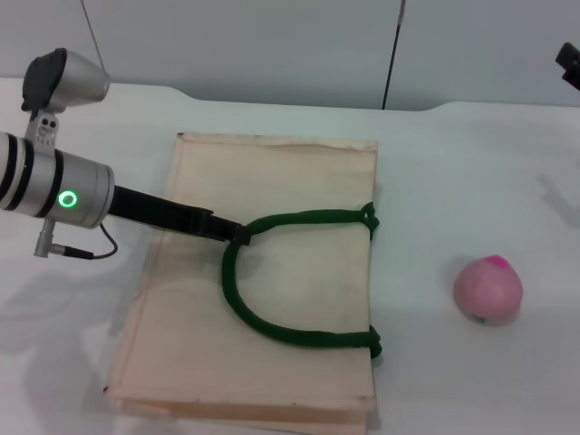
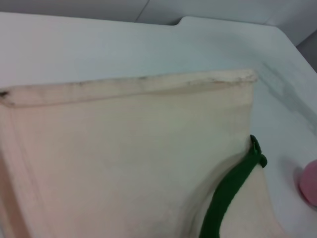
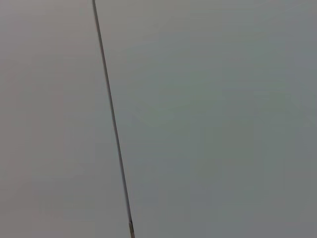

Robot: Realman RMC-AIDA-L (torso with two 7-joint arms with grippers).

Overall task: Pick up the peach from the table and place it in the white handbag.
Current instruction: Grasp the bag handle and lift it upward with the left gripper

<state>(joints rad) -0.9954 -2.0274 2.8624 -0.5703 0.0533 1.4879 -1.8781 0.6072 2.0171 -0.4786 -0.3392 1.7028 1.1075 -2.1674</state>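
Left gripper [image 1: 237, 233]: I read it part open at the green handle [image 1: 272, 276].
Peach [image 1: 488, 290]: well right of that gripper, on the bench [image 1: 471, 163].
Right gripper: I cannot tell.

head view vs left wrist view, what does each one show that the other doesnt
Only the head view shows the left arm reaching over the bag, with the left gripper at the thick dark-green rope handle, that handle's whole loop, the full outline of the bag, and the entire small round pale-pink peach lying on the table apart from the bag.

Only the left wrist view shows the bag's stitched edge close up.

Both show the flat cream cloth handbag, a part of the green handle, the pink peach at least partly, and the plain white table.
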